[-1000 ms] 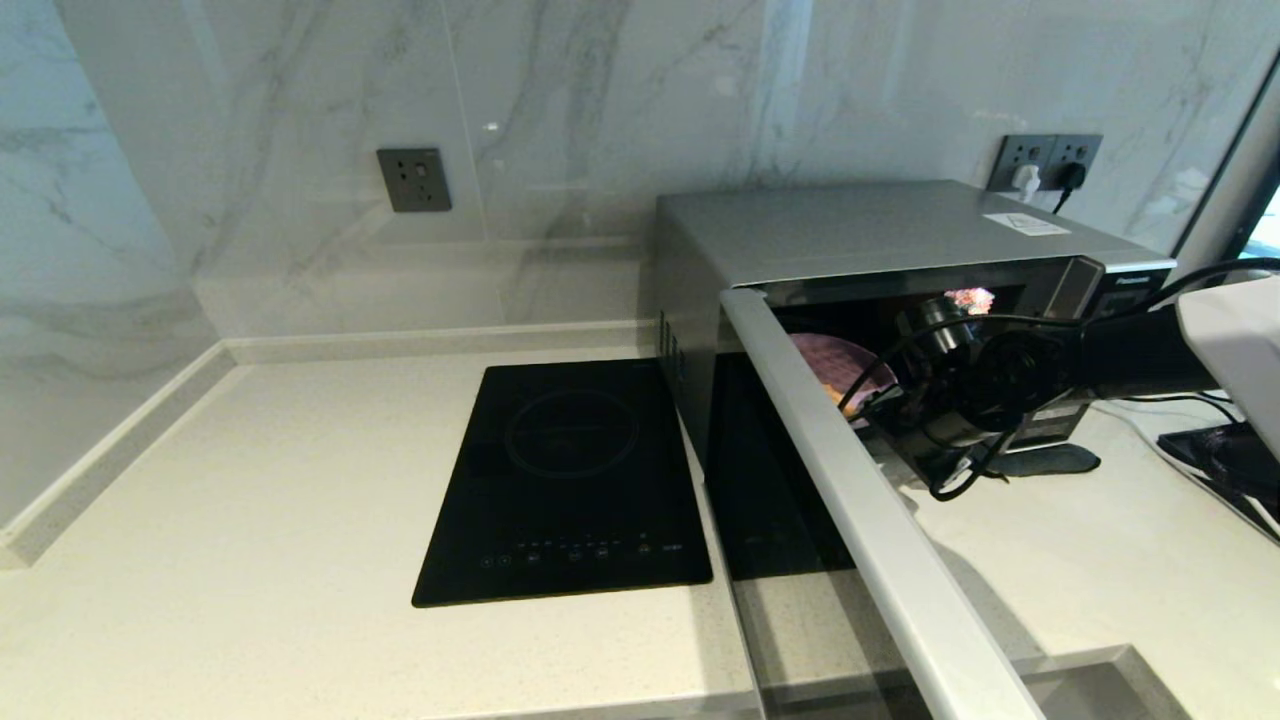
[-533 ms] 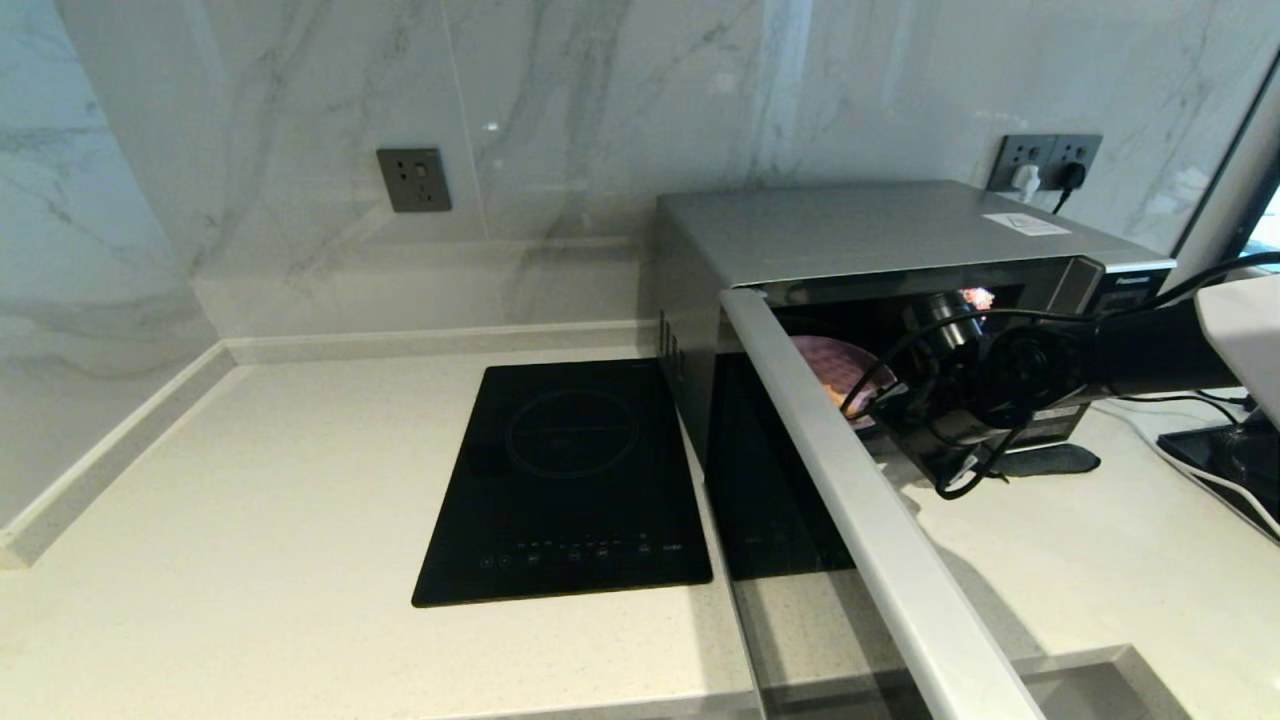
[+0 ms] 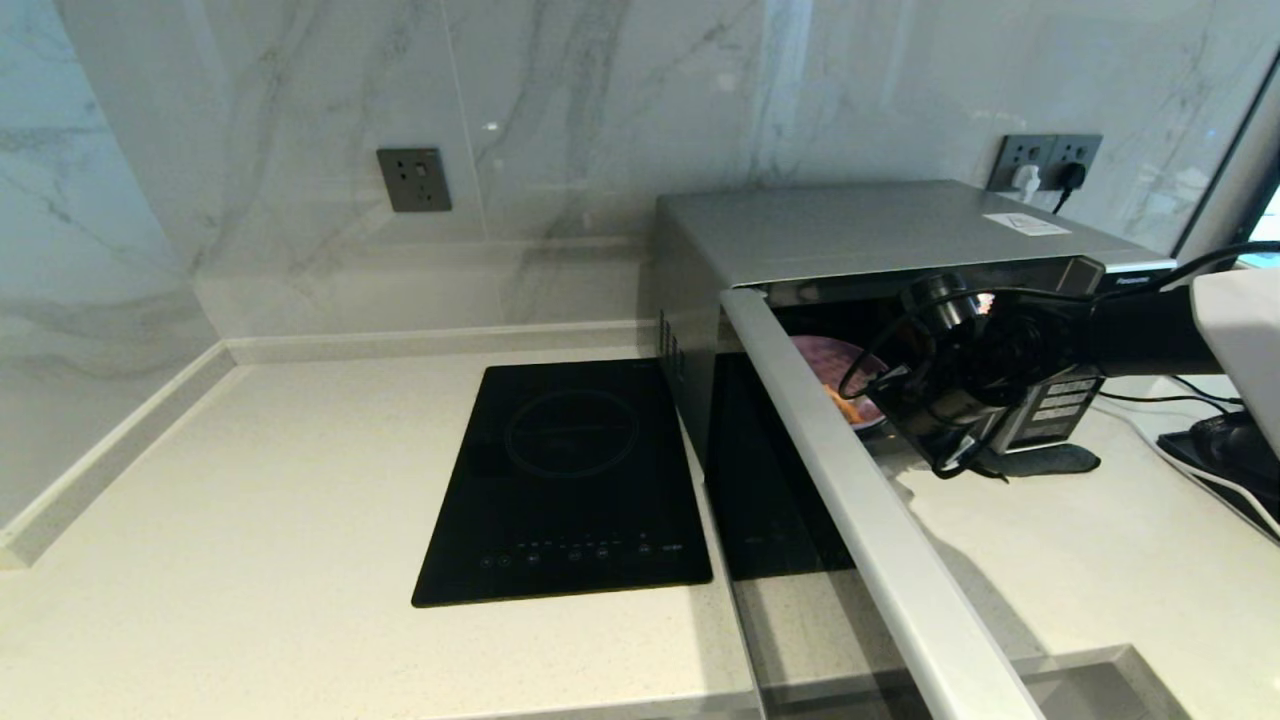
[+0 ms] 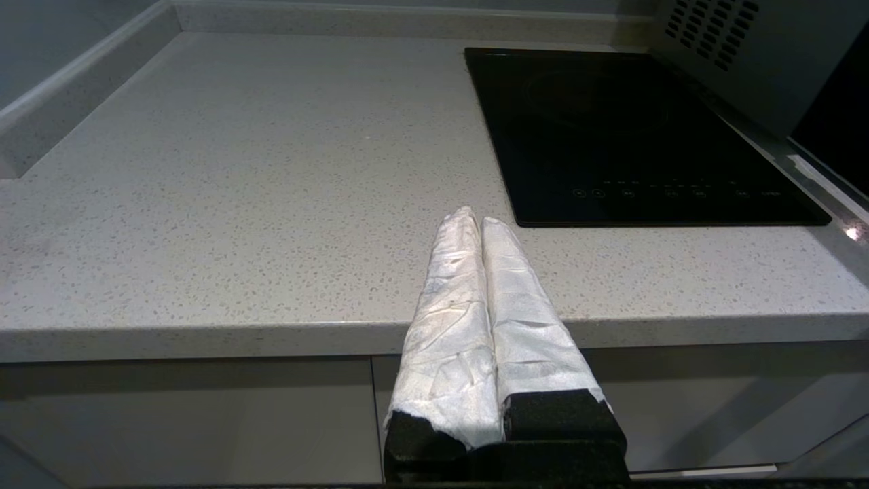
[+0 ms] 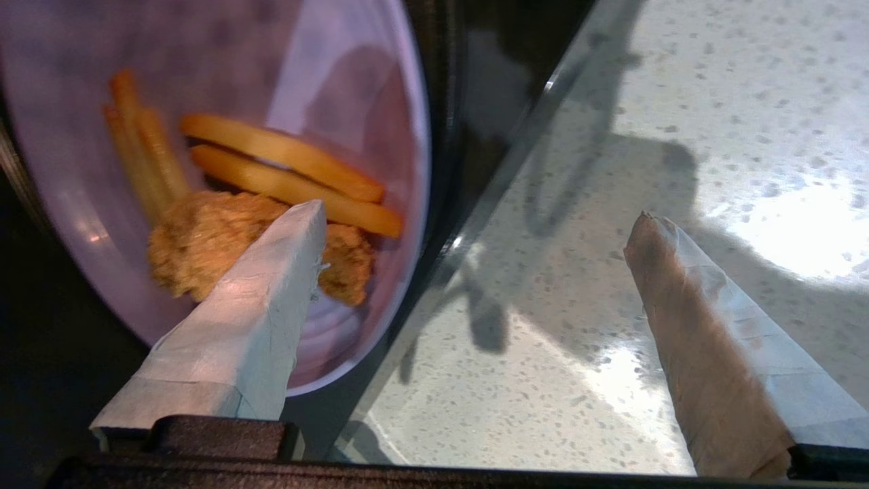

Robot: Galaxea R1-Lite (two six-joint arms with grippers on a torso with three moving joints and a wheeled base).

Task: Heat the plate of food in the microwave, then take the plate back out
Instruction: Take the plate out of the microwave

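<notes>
The silver microwave (image 3: 860,230) stands at the back right with its door (image 3: 860,520) swung wide open toward me. Inside lies the lilac plate of food (image 3: 835,365), resting on the turntable. The right wrist view shows this plate (image 5: 366,81) with orange fry sticks (image 5: 285,156) and a brown crumbed piece (image 5: 197,238). My right gripper (image 3: 905,405) hovers at the oven's mouth, open (image 5: 475,212) and holding nothing. One finger (image 5: 258,305) is above the plate's near rim, the other (image 5: 706,339) above the worktop. My left gripper (image 4: 475,216) is parked shut near the counter's front edge.
A black induction hob (image 3: 570,480) lies left of the microwave. The open door's long silver top edge juts far forward across the counter. Cables and a black device (image 3: 1220,450) sit at the right. Wall sockets (image 3: 413,179) are on the marble backsplash.
My right arm has risen and shifted slightly at the oven's mouth. The plate stays inside. The left arm has not moved.
</notes>
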